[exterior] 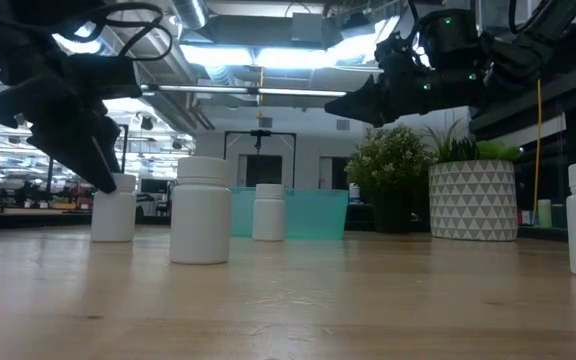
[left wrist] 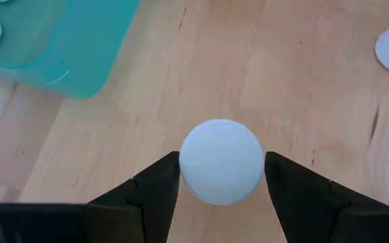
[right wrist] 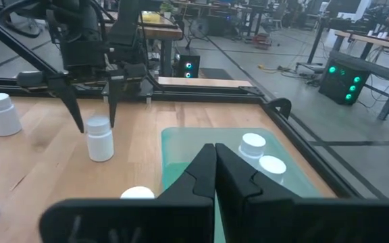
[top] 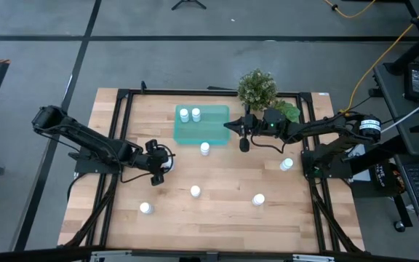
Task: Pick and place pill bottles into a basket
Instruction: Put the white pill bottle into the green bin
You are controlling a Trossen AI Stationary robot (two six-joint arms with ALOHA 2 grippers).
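The teal basket (top: pixel 202 127) stands at the table's far middle with two white pill bottles (top: pixel 190 114) in it. Several more bottles stand on the table, among them one near the basket (top: pixel 205 148) and one near the front (top: pixel 195 191). My left gripper (left wrist: pixel 221 175) is open and points down, one finger on each side of a standing bottle (left wrist: pixel 221 160); it also shows in the high view (top: pixel 164 161). My right gripper (right wrist: pixel 215 158) is shut and empty, above the basket's right edge (top: pixel 228 125). My left gripper comes from above, pointing down, with its fingers (left wrist: pixel 161 182) on two opposite sides of the bottle's cap (left wrist: pixel 201 152). Whether they touch it, I cannot tell. The bottle stands upright on the table (right wrist: pixel 100 138).
A bushy plant (top: pixel 257 87) and a patterned white pot (exterior: pixel 473 200) stand at the far right behind the right arm. Other bottles stand at the front left (top: pixel 145 208), front right (top: pixel 258 199) and right (top: pixel 286 164). A black frame (top: pixel 122 94) borders the table.
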